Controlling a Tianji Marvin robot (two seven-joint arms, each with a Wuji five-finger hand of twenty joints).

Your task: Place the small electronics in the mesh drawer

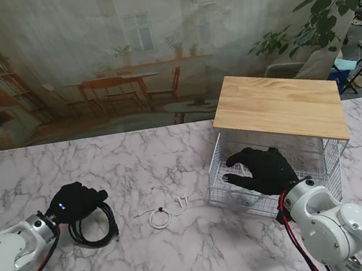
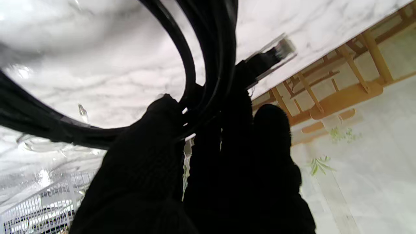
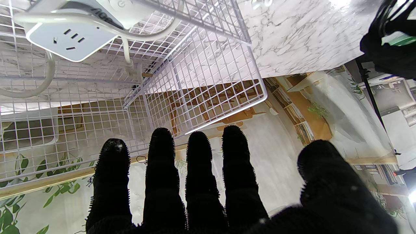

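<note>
The marble table (image 1: 185, 257) fills the lower frame, with one mesh drawer (image 1: 227, 193) pulled out under a wooden top (image 1: 278, 104) at centre right and one white power strip (image 3: 70, 39) already inside. The right hand (image 1: 262, 169) hovers over it, fingers spread and empty. At left the left hand (image 1: 75, 201) is closed around one black cable coil (image 1: 94, 231), whose loose loops look likely to snag the drawer's rim or drag across the one white earphone set (image 1: 165, 214) at centre.

My left hand (image 1: 75, 201) grips the black cable (image 1: 94, 229); my right hand (image 1: 262, 169) hovers spread over the drawer (image 1: 219, 171). White earphones (image 1: 164, 214) lie between them.
</note>
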